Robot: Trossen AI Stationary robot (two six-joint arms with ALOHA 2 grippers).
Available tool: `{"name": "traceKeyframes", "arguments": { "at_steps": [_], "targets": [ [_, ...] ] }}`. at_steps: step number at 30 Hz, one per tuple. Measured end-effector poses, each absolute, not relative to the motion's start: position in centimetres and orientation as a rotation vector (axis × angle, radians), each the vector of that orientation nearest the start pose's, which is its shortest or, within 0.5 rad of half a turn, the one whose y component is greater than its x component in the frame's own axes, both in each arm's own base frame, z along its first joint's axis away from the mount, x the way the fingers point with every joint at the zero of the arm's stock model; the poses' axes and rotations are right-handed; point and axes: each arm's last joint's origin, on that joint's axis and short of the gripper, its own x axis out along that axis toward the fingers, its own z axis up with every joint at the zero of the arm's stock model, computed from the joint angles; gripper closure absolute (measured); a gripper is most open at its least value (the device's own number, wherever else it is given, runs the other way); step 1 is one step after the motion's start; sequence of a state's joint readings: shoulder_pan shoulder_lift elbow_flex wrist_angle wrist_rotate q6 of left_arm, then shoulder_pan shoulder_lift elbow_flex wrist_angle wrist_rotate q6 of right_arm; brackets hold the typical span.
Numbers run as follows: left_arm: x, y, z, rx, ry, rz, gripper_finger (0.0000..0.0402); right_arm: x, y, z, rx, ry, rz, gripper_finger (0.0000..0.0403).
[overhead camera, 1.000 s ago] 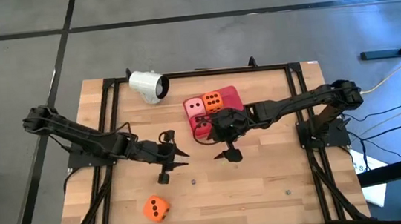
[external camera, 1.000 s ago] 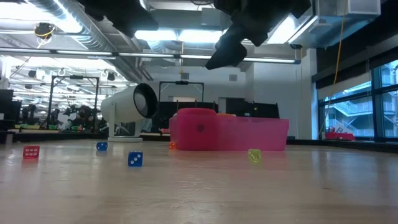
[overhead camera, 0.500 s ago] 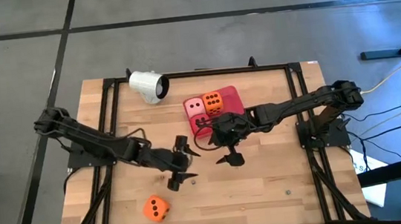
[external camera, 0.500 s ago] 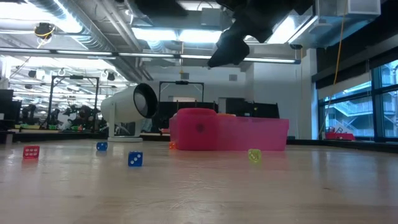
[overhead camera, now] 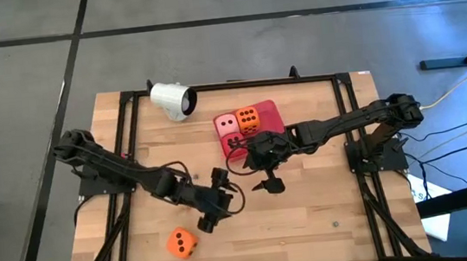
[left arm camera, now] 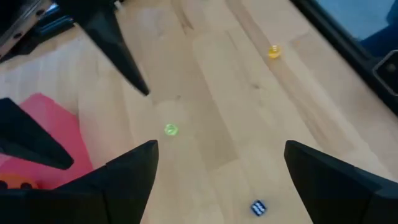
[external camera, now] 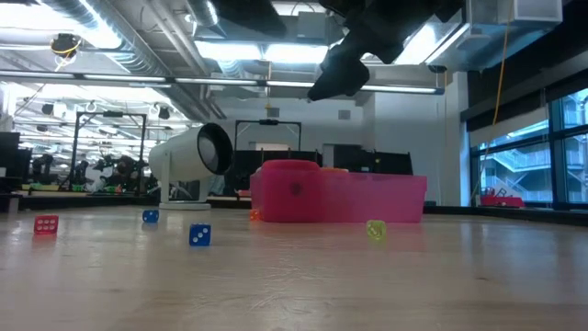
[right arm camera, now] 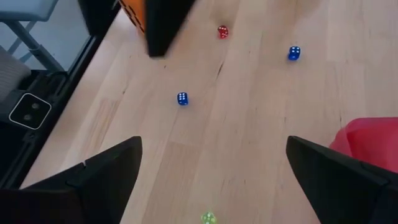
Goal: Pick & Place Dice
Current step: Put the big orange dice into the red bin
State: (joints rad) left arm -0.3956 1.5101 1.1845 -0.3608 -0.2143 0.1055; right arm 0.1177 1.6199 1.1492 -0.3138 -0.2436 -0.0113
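**Both grippers spread, holding nothing**

The left gripper (overhead camera: 210,213) sits low in the middle of the high frame, fingers apart and empty, just up and right of an orange die (overhead camera: 181,243) lying alone at lower left of the table (overhead camera: 313,226). The right gripper (overhead camera: 267,182) hangs near the centre, fingers also spread and empty, just below the red tray (overhead camera: 268,109).

On the tray, upper centre, a pink die (overhead camera: 227,123) and a second orange die (overhead camera: 248,119) sit side by side; the right arm covers the tray's lower edge, but a red die can be made out just below the pink one. From the low camera the tray hides most of what stands behind it, and only one dark finger of a gripper shows at the top.

A white lamp-like cylinder stands on its foot, upper left of the tray. Tiny dice dot the board: blue (right arm camera: 182,99), red (right arm camera: 222,32), green (left arm camera: 171,129) and yellow (left arm camera: 273,51)
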Motion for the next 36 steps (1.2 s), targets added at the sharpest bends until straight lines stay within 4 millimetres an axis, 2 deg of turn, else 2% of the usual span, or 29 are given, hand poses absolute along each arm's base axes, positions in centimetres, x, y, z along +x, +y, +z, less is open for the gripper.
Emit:
{"name": "traceKeyframes", "arguments": {
  "at_steps": [5,8,13,18,26,33,36],
  "targets": [
    [29.4,-13.5,29.4,0.330,0.718,-0.166,0.0056,34.3,4.8,24.2,0.038,0.785,0.347,0.0007],
    [28.3,-14.6,29.1,0.303,0.782,-0.188,0.0056,34.3,4.8,24.2,0.038,0.785,0.347,0.0007],
    [26.7,-16.8,28.8,0.095,0.862,-0.240,0.0056,34.3,4.8,24.2,0.038,0.785,0.347,0.0007],
    [25.4,-18.3,28.6,-0.158,0.922,-0.121,0.0056,34.3,4.8,24.2,0.036,0.784,0.348,0.0007],
    [23.6,-17.6,27.4,-0.552,1.155,0.200,0.0056,34.3,4.8,24.2,0.028,0.783,0.351,0.0007],
    [23.0,-17.5,27.2,-0.807,1.251,0.373,0.0056,34.3,4.7,24.2,-0.083,0.761,0.397,0.0007],
    [22.7,-17.8,27.2,-0.858,1.267,0.395,0.0056,34.3,4.7,24.2,-0.130,0.751,0.416,0.0007]
  ]
}}
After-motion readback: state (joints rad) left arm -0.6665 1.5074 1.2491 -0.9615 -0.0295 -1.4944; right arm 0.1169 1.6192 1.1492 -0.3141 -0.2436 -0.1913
